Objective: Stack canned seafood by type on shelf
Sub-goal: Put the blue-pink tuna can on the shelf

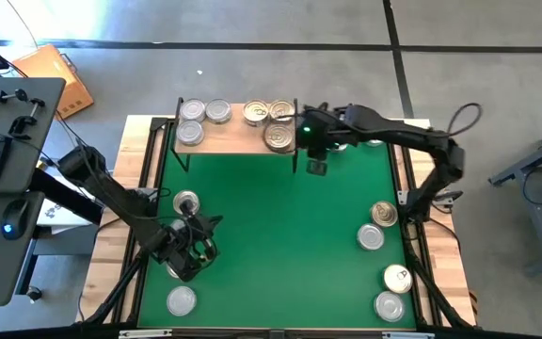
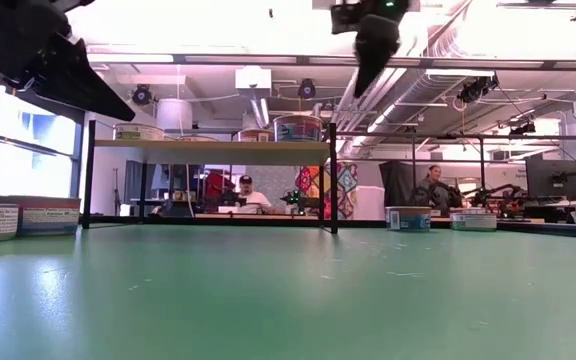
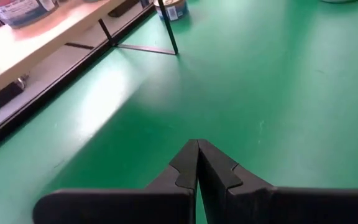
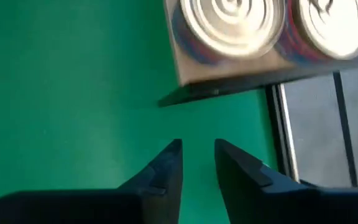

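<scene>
The right gripper's [image 4: 197, 163] own fingers [image 4: 163, 168], nearest the lens, stand slightly apart, empty, above the green mat [image 1: 280, 217] beside the shelf [image 1: 238, 141] bearing tins [image 1: 278, 137]. Left gripper [image 3: 197, 163] pressed together near a loose tin [image 1: 186, 201].

Left arm reaches in from the left edge, its left gripper [image 3: 197, 163] pinched closed, holding nothing. Right arm stretches toward the far centre, its right gripper [image 4: 197, 155] narrowly parted and empty.

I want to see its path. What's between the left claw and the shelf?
Only bare green mat between the left claw and the shelf, in its wrist view.
</scene>
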{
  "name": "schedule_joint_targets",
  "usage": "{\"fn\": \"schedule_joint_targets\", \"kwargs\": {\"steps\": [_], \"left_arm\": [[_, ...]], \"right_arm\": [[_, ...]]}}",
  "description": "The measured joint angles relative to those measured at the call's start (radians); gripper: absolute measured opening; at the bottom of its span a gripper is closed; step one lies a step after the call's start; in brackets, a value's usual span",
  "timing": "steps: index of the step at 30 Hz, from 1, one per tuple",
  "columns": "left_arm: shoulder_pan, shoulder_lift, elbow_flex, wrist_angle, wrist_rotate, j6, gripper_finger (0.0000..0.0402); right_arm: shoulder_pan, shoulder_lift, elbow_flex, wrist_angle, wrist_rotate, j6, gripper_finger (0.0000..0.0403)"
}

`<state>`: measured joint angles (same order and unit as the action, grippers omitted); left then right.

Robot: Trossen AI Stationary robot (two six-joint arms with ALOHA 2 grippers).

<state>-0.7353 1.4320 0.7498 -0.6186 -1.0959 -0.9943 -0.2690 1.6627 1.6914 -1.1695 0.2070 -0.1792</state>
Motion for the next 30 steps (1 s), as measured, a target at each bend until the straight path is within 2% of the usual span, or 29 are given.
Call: {"fn": "schedule_joint_targets", "kwargs": {"steps": [7, 11, 15, 18, 21, 30], "left_arm": [[0.017, 0.055, 0.000, 0.045, -0.036, 0.039, 0.0000], [0.044, 0.068, 0.000, 0.092, -0.033, 0.103, 0.0000], [0.080, 0.068, 0.000, 0.163, -0.013, 0.222, 0.0000], [0.114, 0.068, 0.000, 0.230, 0.016, 0.318, 0.0000], [0.147, 0.068, 0.000, 0.289, 0.051, 0.400, 0.0000], [0.196, 0.068, 0.000, 0.405, 0.103, 0.508, 0.0000]], "right_arm": [[-0.092, -0.208, -0.431, 0.250, 0.092, 0.147, 0.0040], [-0.203, -0.221, -0.631, 0.387, 0.090, 0.229, 0.0010], [-0.299, -0.202, -0.774, 0.650, 0.082, 0.237, 0.0005], [-0.355, -0.172, -0.823, 0.800, 0.054, 0.266, 0.0004], [-0.399, -0.142, -0.830, 0.850, 0.047, 0.269, 0.0001], [-0.424, -0.049, -0.825, 0.867, 0.000, 0.258, 0.0000]]}}
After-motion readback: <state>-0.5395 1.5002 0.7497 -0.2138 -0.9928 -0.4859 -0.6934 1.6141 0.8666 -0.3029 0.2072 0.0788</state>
